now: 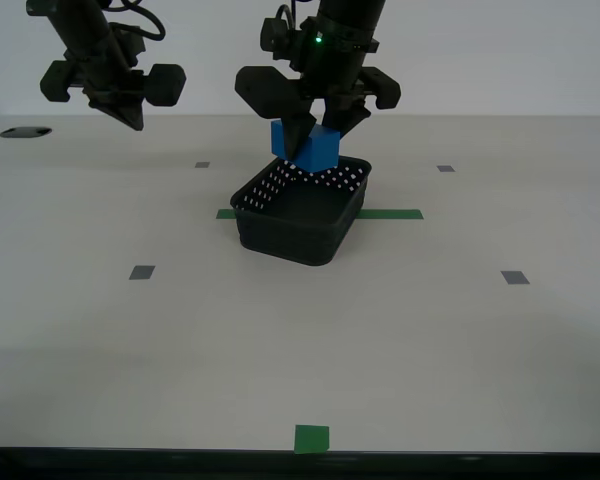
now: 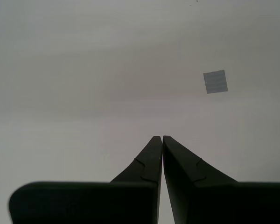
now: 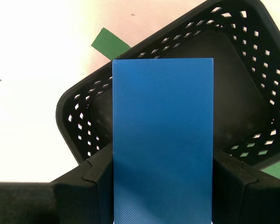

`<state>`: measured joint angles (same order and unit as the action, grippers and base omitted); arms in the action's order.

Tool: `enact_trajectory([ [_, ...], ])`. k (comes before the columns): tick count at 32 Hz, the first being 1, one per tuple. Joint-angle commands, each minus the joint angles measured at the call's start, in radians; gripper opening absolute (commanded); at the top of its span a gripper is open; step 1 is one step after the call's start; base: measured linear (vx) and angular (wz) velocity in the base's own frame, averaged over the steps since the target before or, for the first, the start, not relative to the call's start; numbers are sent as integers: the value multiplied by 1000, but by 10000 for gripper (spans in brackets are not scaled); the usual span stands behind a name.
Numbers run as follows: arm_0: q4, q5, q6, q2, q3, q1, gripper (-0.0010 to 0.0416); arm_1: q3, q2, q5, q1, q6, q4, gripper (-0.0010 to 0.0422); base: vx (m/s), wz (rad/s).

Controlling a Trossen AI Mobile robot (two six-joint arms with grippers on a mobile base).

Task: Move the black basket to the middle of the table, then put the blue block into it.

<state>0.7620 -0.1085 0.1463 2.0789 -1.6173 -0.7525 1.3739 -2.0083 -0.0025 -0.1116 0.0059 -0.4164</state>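
Note:
The black basket (image 1: 298, 210) stands on the green tape strip near the table's middle; it also shows in the first wrist view (image 3: 242, 84). My first gripper (image 1: 314, 135) is shut on the blue block (image 1: 304, 147) and holds it just above the basket's far rim. In the first wrist view the blue block (image 3: 162, 140) sits between the two fingers, over the basket's open inside. My second gripper (image 1: 130, 118) hangs above the table at the exterior view's left; in the second wrist view it (image 2: 162, 138) is shut and empty.
The off-white table (image 1: 400, 330) carries a green tape strip (image 1: 392, 214), a green square (image 1: 312, 438) at the front edge and small grey squares (image 1: 141, 272). One grey square (image 2: 215, 81) shows below my second gripper. Dark holes sit at the table's far corners.

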Motion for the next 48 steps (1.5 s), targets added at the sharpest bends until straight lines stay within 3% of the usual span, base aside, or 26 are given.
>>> enact_trajectory([
  [1,7,-1,-2,0,-1,0,217,0,0,2,0,3,0,0,0,0],
  [2,8,-1,-2,0,-1,0,273,0,0,2,0,3,0,0,0,0],
  [6,9,-1,-2,0,-1,0,362,0,0,2,0,3,0,0,0,0],
  [7,9,-1,-2,0,-1,0,402,0,0,2,0,3,0,0,0,0],
  [8,9,-1,-2,0,-1,0,405,0,0,2,0,3,0,0,0,0],
  [13,8,0,-17,0,-1,1,353,0,0,2,0,3,0,0,0,0],
  [17,7,2,-24,0,-1,24,361,0,0,2,0,3,0,0,0,0],
  [20,7,2,-25,0,-1,120,376,0,0,2,0,3,1,0,0,0],
  [23,6,2,-25,0,-1,184,368,0,0,2,0,3,1,0,0,0],
  [27,4,2,-27,0,-1,333,355,0,0,2,0,3,0,0,0,0],
  [33,4,2,-27,0,-1,468,368,0,0,2,0,3,0,0,0,0],
  [37,4,2,-27,0,-1,512,373,0,0,2,0,3,1,0,0,0],
  [42,2,1,-27,0,-1,511,351,0,0,2,0,3,0,0,0,0],
  [48,0,1,-27,0,-1,510,356,0,0,2,0,3,0,0,0,0],
])
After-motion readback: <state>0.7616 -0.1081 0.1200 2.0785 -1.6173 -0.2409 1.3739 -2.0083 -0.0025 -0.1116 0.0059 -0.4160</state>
